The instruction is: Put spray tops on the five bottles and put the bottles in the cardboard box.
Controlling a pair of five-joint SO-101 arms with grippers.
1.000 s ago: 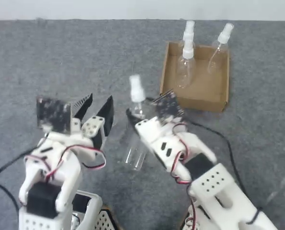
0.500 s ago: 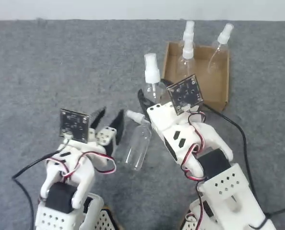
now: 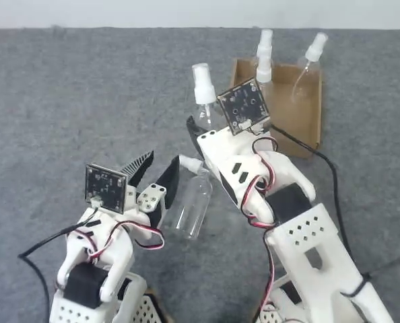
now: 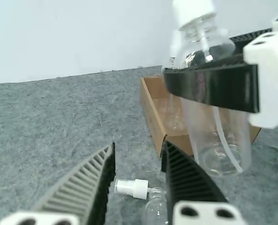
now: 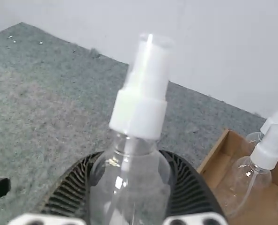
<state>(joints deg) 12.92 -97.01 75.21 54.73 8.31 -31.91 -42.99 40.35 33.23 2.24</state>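
My right gripper (image 3: 201, 129) is shut on a clear bottle (image 3: 205, 116) with a white spray top (image 3: 201, 82), held upright above the carpet just left of the cardboard box (image 3: 284, 131). The same bottle (image 5: 129, 180) stands between the black jaws in the right wrist view. Another capped bottle (image 3: 194, 204) lies on the carpet. My left gripper (image 3: 161, 163) is open beside it, its fingers (image 4: 94, 187) above the carpet and to the left of the lying bottle's top (image 4: 132, 188). Three capped bottles (image 3: 262, 81) stand in the box.
Grey carpet (image 3: 72, 94) covers the table, with free room to the left and far left. The box's near wall (image 4: 153, 105) faces the arms. A black cable (image 3: 328, 195) runs from the right arm along the carpet near the box.
My right gripper has lifted the upright bottle and carried it away from the arms' bases, to just left of the box. The left gripper has shifted right, closer to the lying bottle.
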